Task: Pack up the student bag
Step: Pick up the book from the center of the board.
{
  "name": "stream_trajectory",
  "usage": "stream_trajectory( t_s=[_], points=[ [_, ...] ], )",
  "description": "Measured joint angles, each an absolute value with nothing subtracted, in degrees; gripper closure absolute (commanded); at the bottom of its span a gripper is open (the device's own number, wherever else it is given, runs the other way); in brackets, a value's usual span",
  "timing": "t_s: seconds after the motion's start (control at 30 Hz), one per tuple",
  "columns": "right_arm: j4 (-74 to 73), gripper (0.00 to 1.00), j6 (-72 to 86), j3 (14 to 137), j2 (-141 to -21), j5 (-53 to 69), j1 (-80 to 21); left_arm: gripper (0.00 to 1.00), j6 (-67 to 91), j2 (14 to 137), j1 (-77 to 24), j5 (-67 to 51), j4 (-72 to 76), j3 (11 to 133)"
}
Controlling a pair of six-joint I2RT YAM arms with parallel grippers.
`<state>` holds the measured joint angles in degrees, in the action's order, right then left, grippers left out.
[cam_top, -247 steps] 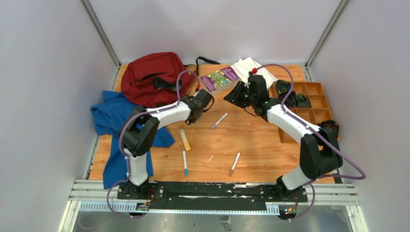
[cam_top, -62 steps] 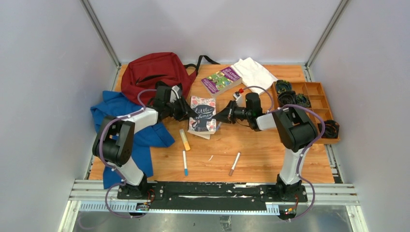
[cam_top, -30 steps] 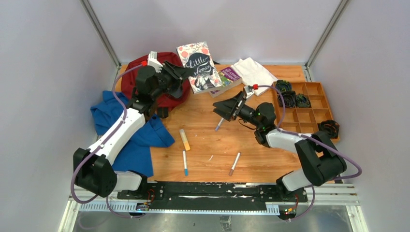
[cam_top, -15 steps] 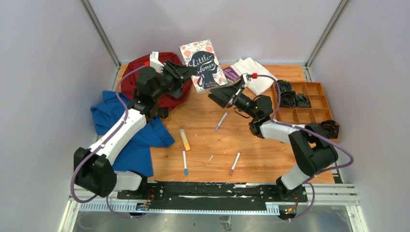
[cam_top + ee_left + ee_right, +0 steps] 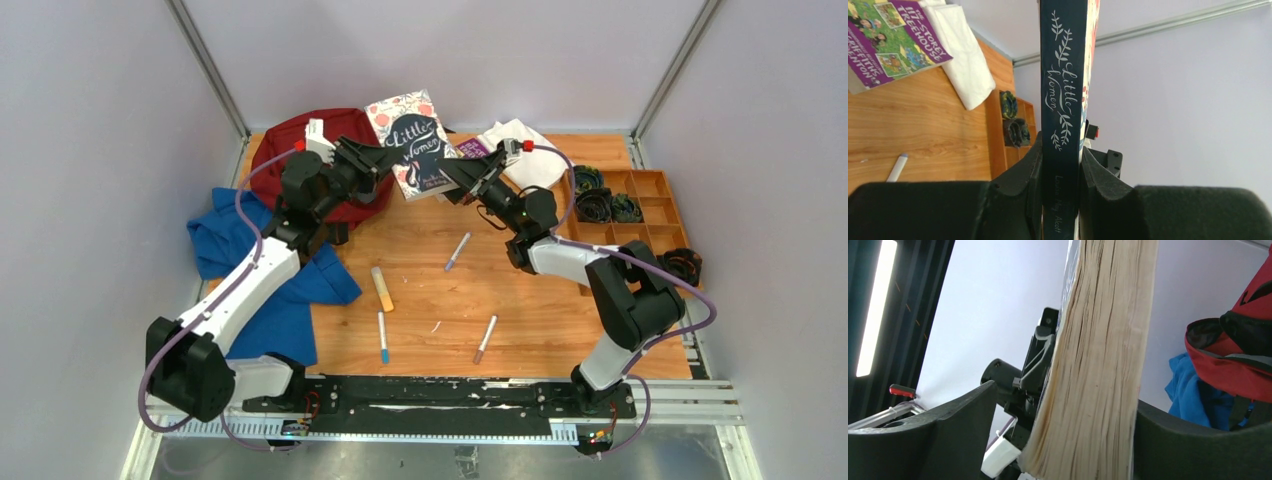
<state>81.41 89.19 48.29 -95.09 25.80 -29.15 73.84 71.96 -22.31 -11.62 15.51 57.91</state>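
Top external: arms raised, left gripper [image 5: 386, 160] clamps the book [image 5: 415, 140] (by its spine), right gripper [image 5: 453, 178] straddles its pages, open.

4 markers [image 5: 458, 250] lie apart on the wooden table [image 5: 540, 300]. A blue garment [image 5: 235, 250] drapes its left edge. At the far side, a purple book [image 5: 888, 40] lies just beside a white cloth [image 5: 540, 168], near an orange tray [image 5: 660, 200] holding dark coiled cables [image 5: 600, 205].

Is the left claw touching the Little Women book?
Touching. In the left wrist view the left claw has both fingers pressed against the book, spine between them.
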Motion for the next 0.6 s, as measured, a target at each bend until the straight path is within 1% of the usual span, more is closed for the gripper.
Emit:
stream_trajectory(
  t_s=[0.07,0.1,0.2,0.4,0.47,0.5,0.57,0.6],
  points=[
    [81.4,0.27,89.8,48.3,-95.0,24.7,-29.4,1.00,73.4,70.4,-22.8,-9.7,15.5,56.4],
    [81.3,0.31,90.3,48.3,-95.0,24.0,-29.5,1.00,72.6,69.3,-23.2,-8.2,15.4,55.7],
    [80.9,0.37,91.3,48.3,-95.0,23.3,-29.6,1.00,69.9,66.9,-23.9,-5.2,15.4,54.8],
    [80.4,0.37,92.9,48.4,-95.0,22.4,-30.4,1.00,65.7,65.5,-25.0,-2.0,16.6,54.8],
    [80.0,0.38,93.3,48.4,-95.0,22.2,-31.0,1.00,64.5,65.7,-26.0,-0.8,16.6,54.8],
    [79.8,0.42,93.4,48.4,-95.0,22.2,-31.4,1.00,63.8,65.8,-26.7,-0.3,16.7,54.8],
    [79.7,0.53,93.8,48.8,-95.0,22.2,-32.1,1.00,63.0,66.0,-28.1,0.6,17.4,54.5],
    [79.8,0.63,94.1,49.2,-95.0,22.2,-32.3,1.00,62.8,66.1,-28.6,0.8,18.0,54.2]
  ],
)
